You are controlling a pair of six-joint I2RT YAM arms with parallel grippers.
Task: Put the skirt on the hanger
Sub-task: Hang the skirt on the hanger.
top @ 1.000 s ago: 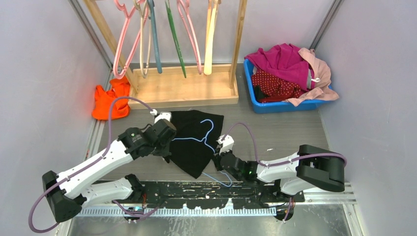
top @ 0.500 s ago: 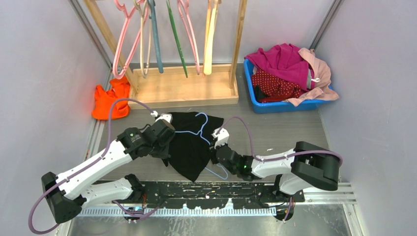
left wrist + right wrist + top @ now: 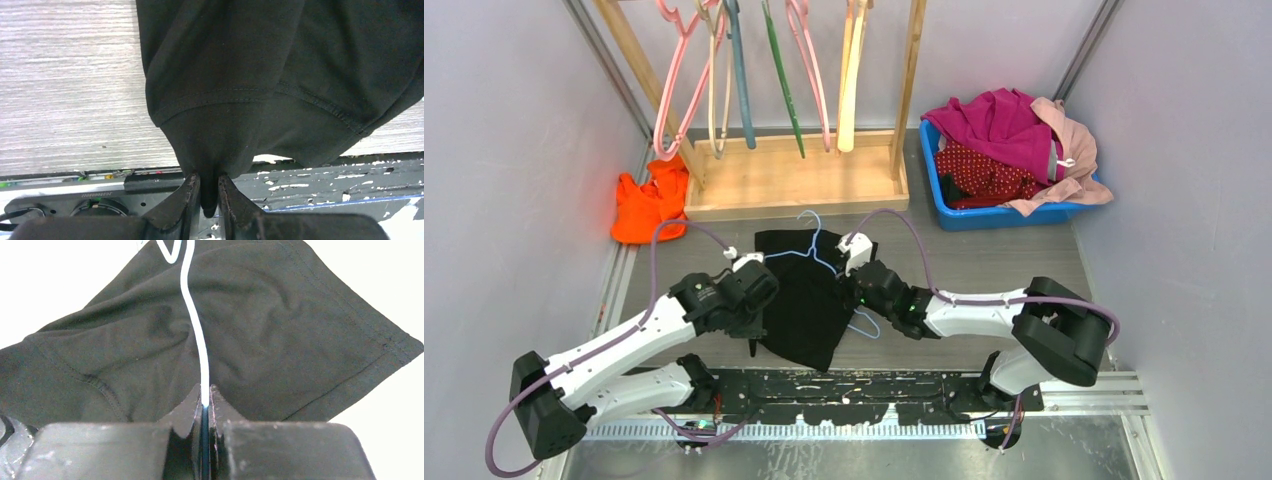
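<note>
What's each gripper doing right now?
Left gripper: opening on the black garment, at its edge.
Right gripper: closed on the light blue hanger wire.

I see a black garment (image 3: 804,300) on the grey worktop (image 3: 984,265), with a light blue wire hanger (image 3: 812,248) across its top. Behind stands a wooden rack (image 3: 794,180). An orange cloth (image 3: 646,205) lies left of it. At right, magenta, dotted red and pale pink (image 3: 1074,150) garments fill a blue bin (image 3: 984,217).

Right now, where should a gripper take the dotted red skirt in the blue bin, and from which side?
Probably the exposed bunched folds of the dotted red skirt, coming down from above: it lies inside the blue bin, whose walls block a sideways approach, and the magenta garment covers its far part.
</note>
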